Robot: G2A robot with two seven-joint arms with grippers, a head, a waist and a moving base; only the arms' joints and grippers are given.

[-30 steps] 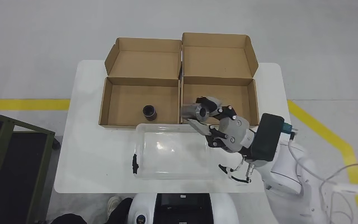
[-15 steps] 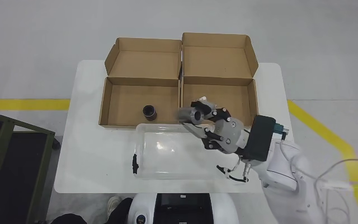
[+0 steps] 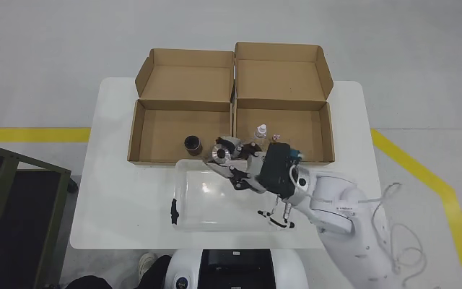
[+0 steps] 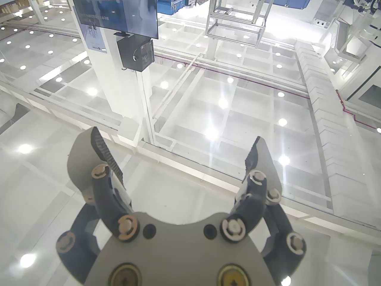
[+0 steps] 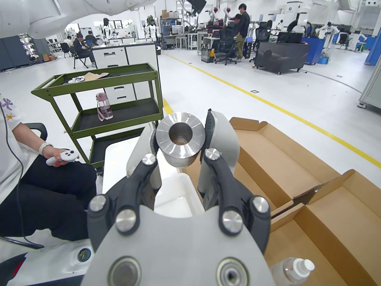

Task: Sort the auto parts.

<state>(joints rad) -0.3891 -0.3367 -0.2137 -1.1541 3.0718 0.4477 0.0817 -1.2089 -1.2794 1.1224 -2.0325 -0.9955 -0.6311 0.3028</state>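
My right gripper [image 3: 225,153] is shut on a silver metal cylinder [image 3: 219,152] with a bored centre [image 5: 180,142]. It holds the part above the near right corner of the left cardboard box [image 3: 155,148], at the far edge of the clear plastic bin [image 3: 216,199]. A black ring-shaped part [image 3: 192,144] lies in the left box. In the right cardboard box [image 3: 310,137] stands a small clear bottle [image 3: 260,131] with a white cap [image 5: 293,269]. My left gripper [image 4: 176,134] is open, holds nothing and points up at the ceiling.
Both boxes have their lids folded back toward the far table edge. A black latch [image 3: 174,211] sits on the bin's left end. A dark green cart [image 5: 98,111] stands beside the white table [image 3: 108,180] on the left.
My right arm has swung left with the cylinder, from over the right box to the right corner of the left box.
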